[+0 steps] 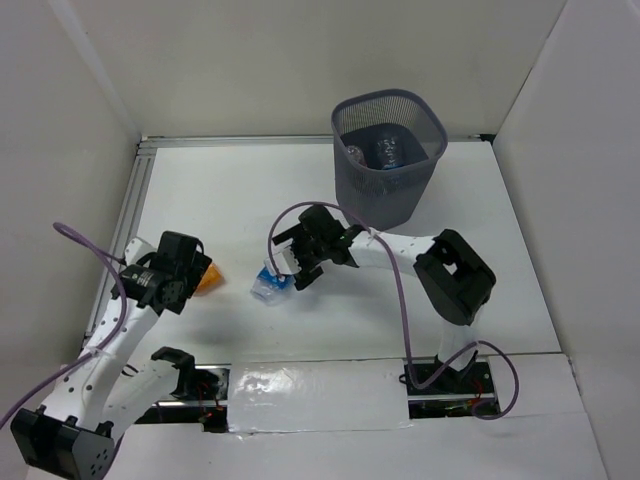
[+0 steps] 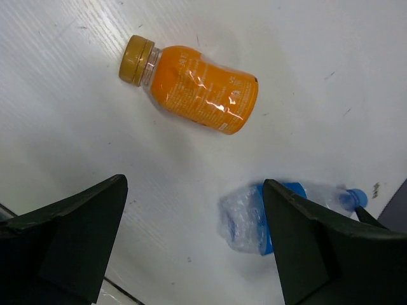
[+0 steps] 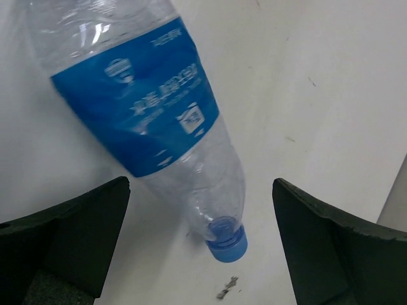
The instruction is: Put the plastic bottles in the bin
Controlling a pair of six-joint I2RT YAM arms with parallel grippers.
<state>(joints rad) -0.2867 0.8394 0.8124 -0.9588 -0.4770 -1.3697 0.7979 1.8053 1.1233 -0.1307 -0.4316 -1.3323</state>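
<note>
Blue-labelled bottle (image 3: 137, 105) lies flat, cap end toward the right gripper (image 3: 201, 184), which is spread wide; left gripper (image 2: 194, 182) spread too.

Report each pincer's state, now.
Left pincer: open, empty, over the orange bottle.
Right pincer: open, empty, over the blue-labelled bottle.

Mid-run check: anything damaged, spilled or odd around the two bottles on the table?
The blue-label bottle lies on its side, its base end crumpled. A small scrap sits on the table beside its cap. The orange bottle also lies flat, intact and capped. No spill visible.
</note>
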